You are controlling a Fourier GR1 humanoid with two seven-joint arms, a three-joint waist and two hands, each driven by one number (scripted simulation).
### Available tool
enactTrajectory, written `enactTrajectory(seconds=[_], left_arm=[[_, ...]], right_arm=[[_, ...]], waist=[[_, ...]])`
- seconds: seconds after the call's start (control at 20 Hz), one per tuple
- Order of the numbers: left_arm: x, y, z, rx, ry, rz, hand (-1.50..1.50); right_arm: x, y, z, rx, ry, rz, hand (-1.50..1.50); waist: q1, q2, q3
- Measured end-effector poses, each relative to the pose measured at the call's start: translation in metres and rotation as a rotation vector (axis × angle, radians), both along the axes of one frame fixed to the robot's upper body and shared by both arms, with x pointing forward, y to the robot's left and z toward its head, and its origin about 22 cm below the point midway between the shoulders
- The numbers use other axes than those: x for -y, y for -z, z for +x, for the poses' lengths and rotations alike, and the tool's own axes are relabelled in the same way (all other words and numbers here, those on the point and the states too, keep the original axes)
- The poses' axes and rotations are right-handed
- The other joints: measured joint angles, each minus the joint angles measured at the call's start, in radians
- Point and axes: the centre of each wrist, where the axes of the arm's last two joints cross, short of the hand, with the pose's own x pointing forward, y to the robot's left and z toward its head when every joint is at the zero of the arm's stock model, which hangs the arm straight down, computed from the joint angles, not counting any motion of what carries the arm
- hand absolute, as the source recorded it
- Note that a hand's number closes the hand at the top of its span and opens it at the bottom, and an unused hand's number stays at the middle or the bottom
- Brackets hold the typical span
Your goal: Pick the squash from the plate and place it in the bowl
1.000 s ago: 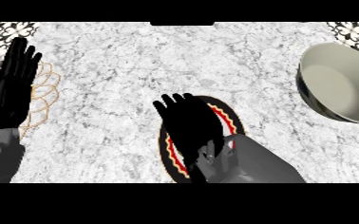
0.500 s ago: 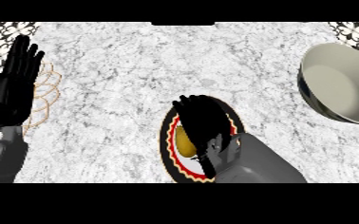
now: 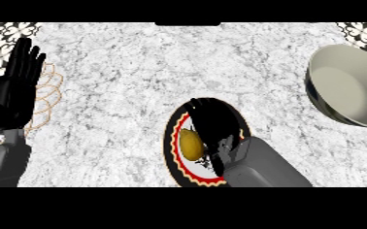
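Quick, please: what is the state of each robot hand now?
Left robot hand: open, holding nothing.
Right robot hand: over the plate, curling beside the squash; grasp cannot be told.

Stone, glaze and matt black
Marbled grey counter (image 3: 143,77); glossy bowl (image 3: 341,89); smooth yellow squash (image 3: 190,144); matt black right hand (image 3: 215,126).

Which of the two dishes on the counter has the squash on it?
The plate with the red and black rim, at the lower middle, holds the yellow squash under the right hand. The grey bowl at the right edge holds nothing.
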Motion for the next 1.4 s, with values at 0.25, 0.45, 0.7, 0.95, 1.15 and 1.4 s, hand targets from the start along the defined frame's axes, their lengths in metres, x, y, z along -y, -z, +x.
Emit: enactTrajectory(seconds=[0.25, 0.45, 0.7, 0.95, 1.15, 1.4], left_arm=[[-0.003, -0.005, 0.002, 0.003, -0.001, 0.001, 0.0], [0.001, -0.005, 0.001, 0.004, -0.002, 0.001, 0.0], [0.001, -0.007, 0.0, 0.004, 0.0, 0.005, 0.0], [0.002, -0.01, -0.002, 0.0, 0.002, 0.002, 0.0], [0.002, -0.008, -0.002, -0.001, 0.0, 0.001, 0.0], [-0.001, -0.007, 0.0, 0.003, -0.001, -0.004, 0.0]], right_arm=[[0.004, 0.01, 0.001, 0.001, -0.007, 0.007, -1.5], [0.002, 0.021, 0.006, -0.005, 0.0, -0.012, -1.5], [0.006, 0.034, 0.016, -0.011, 0.003, -0.026, -1.5], [0.006, 0.053, 0.015, -0.023, 0.021, -0.039, -1.5], [0.012, 0.063, 0.022, -0.027, 0.047, -0.063, -1.5], [0.018, 0.073, 0.03, -0.036, 0.067, -0.083, 1.5]], waist=[[0.0, 0.0, 0.0], [0.0, 0.0, 0.0], [0.001, 0.0, 0.0], [0.0, 0.0, 0.0], [0.0, 0.0, 0.0], [0.0, 0.0, 0.0]])
